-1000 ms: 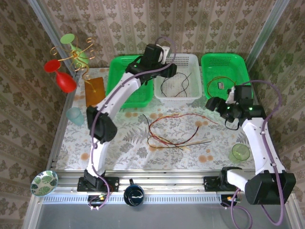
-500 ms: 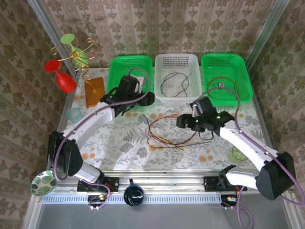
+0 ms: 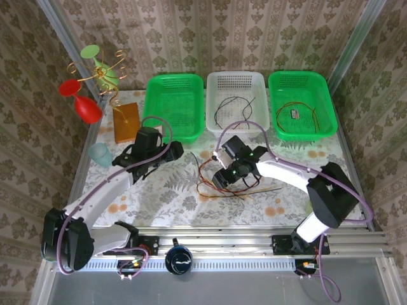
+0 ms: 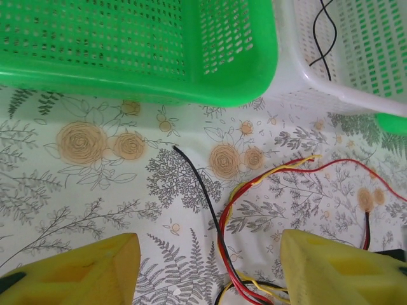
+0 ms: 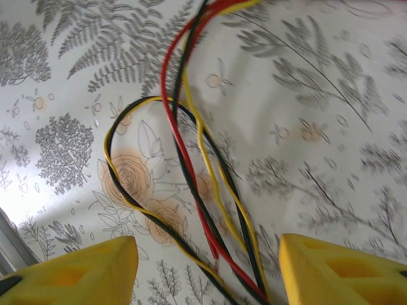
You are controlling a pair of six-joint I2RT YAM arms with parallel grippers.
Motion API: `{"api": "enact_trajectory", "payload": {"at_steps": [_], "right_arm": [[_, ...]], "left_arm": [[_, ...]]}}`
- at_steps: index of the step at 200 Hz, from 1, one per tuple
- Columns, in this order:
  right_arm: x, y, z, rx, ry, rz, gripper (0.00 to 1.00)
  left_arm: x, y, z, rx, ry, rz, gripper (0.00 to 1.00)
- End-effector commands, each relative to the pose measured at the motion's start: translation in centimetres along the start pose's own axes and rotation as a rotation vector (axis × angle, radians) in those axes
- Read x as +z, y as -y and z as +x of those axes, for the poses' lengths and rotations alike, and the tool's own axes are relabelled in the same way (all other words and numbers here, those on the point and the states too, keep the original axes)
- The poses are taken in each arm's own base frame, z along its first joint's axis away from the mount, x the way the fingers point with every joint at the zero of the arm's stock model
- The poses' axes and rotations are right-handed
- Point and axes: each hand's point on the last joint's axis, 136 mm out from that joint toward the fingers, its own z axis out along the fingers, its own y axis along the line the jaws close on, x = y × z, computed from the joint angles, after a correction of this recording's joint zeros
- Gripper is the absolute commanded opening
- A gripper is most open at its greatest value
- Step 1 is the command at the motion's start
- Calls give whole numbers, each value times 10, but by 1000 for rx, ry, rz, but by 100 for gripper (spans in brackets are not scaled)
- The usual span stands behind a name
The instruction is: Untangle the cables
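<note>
The cables (image 3: 245, 173) lie in a loose red, black and yellow tangle on the flowered table. My right gripper (image 3: 220, 179) hangs over the tangle's left part. In the right wrist view it (image 5: 210, 273) is open, and twisted red, black and yellow strands (image 5: 203, 190) run between its yellow fingers (image 5: 82, 273). My left gripper (image 3: 170, 151) sits just left of the tangle. In the left wrist view it (image 4: 206, 273) is open above a black cable end (image 4: 194, 184) and red and yellow strands (image 4: 254, 187), holding nothing.
Three baskets stand at the back: a green one (image 3: 175, 105), a white one (image 3: 236, 82) with a black cable (image 3: 232, 109), and a green one (image 3: 300, 82) with a red-yellow cable (image 3: 294, 117). An amber block (image 3: 127, 122), pale cup (image 3: 100, 154) and glass stand (image 3: 95, 76) are at the left.
Both arms swung from the baskets down to the table. The right gripper came left over the tangle and narrowed its jaws. The left gripper drew back to the tangle's left side.
</note>
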Motion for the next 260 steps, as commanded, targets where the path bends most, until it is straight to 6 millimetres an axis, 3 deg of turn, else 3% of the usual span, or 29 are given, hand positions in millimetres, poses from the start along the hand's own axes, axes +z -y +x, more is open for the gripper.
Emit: {"api": "enact_trajectory", "payload": {"at_steps": [1, 78, 111, 126, 210, 260], "right_arm": [[5, -16, -18, -167, 20, -79, 60], [52, -31, -23, -201, -82, -172, 41], [58, -25, -20, -221, -110, -141, 16], [54, -25, -22, -242, -102, -137, 0], [25, -34, -25, -282, -72, -149, 0], [-19, -38, -38, -265, 40, -142, 0]], "left_arm": [[-9, -5, -2, -43, 42, 1, 60], [-31, -32, 0, -74, 96, -63, 60], [-36, -35, 0, -79, 100, -69, 60], [-36, -36, 1, -81, 96, -70, 60], [-35, -33, 0, -94, 93, -52, 60], [-28, -34, 11, -105, 45, -42, 60]]}}
